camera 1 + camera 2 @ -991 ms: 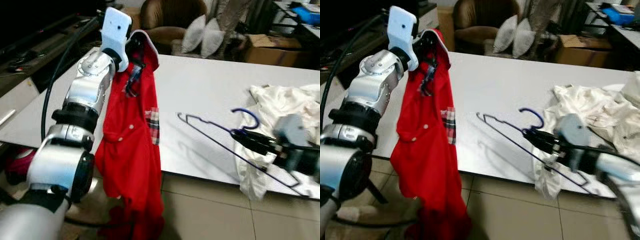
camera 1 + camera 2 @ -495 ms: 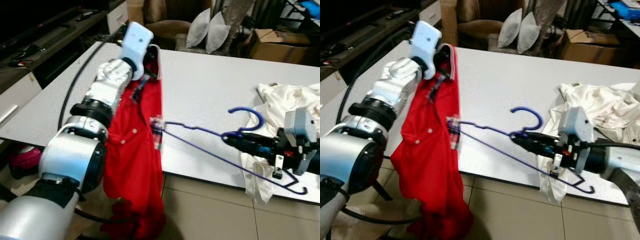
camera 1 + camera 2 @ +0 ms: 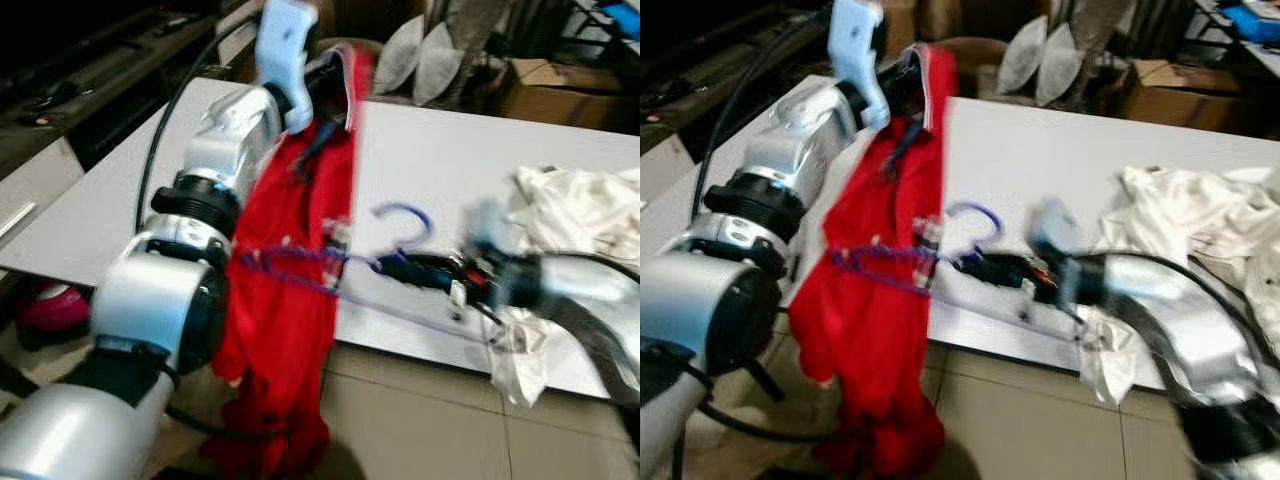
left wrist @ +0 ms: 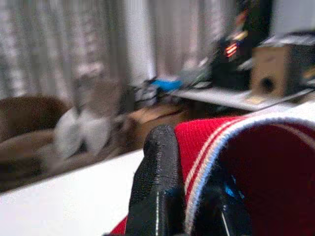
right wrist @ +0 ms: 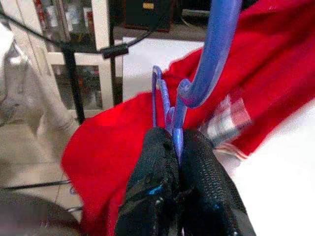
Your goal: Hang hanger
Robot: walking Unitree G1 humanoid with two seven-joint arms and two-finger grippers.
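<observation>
Two sets of jaws noted, both closed on cloth or wire. Right gripper (image 5: 178,162) jaws clamped tight on neck of blue hanger (image 3: 405,225), just below hook. Left gripper (image 4: 189,196) jaws pinched on striped collar of red shirt (image 3: 290,330), held high off near edge of worktop (image 3: 450,170), body of shirt dangling toward tiled floor.

Compared with half a second before: hanger carried across toward the left, far shoulder tip now over red cloth near plaid pocket trim, where previously only reaching shirt's edge. Collar moved nearer table centre. Frames blurred, but tip sat merely in front of shirt, not inside it.

Judged meaning: threading of hanger into garment not yet begun; collar opening still to be met by hook end.

Counts: hanger, one. Red shirt, one. White garment pile (image 3: 580,215) on worktop at right, one heap. Light cushions (image 3: 425,60) on brown armchair behind, two. Cardboard box (image 3: 560,80), one.
</observation>
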